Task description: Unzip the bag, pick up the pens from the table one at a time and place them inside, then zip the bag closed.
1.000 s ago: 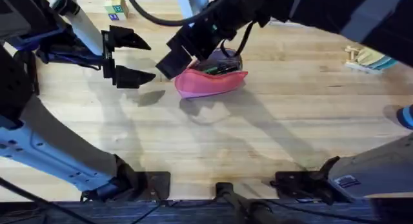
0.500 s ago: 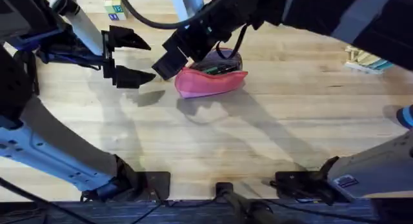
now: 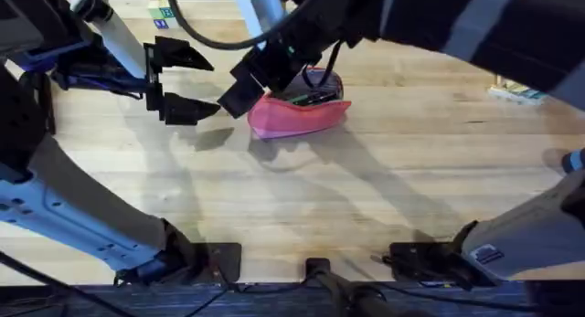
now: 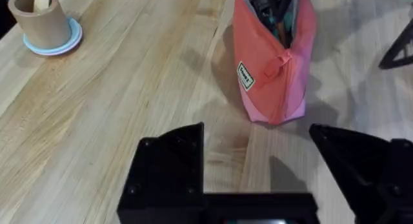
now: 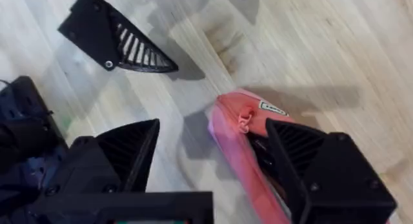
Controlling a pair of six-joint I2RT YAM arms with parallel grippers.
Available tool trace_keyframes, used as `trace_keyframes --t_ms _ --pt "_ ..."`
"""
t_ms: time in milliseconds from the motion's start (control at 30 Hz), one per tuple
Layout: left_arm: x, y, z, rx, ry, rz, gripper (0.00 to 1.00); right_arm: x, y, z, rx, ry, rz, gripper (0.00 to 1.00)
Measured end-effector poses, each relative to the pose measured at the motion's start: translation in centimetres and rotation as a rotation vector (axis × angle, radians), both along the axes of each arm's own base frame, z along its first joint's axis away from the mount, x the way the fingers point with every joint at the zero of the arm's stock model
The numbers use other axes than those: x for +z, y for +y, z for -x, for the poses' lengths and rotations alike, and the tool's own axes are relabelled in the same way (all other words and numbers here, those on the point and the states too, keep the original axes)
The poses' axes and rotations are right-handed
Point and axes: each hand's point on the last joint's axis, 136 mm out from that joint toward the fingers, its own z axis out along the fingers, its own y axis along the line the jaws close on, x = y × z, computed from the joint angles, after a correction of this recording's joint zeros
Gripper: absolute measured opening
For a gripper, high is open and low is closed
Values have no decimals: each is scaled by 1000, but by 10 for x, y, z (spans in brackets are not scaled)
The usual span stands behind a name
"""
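The pink bag (image 3: 297, 117) lies on the table (image 3: 366, 198) just behind its middle, its top zipper open. Dark pens (image 4: 277, 11) sit inside the open mouth, against the purple lining (image 3: 320, 80). My right gripper (image 3: 243, 87) reaches across from the upper right and hangs over the bag's left end (image 5: 240, 137), its fingers (image 5: 122, 153) open on either side of that end. I cannot tell whether they touch the fabric. My left gripper (image 3: 189, 80) stands open just left of the bag (image 4: 274, 69), holding nothing.
Coloured blocks (image 3: 163, 8) lie at the back left. A wooden toy (image 3: 516, 84) sits at the right edge. A brown cup (image 4: 44, 19) stands on a blue coaster beyond the bag. The front half of the table is bare wood.
The right arm has come down a little over the bag's end. The bag and the left arm have stayed in place.
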Motion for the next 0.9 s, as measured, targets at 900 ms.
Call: trace_keyframes --t_ms 900 --pt "0 0 0 0 0 0 992 -62 8 -25 -47 19 87 839"
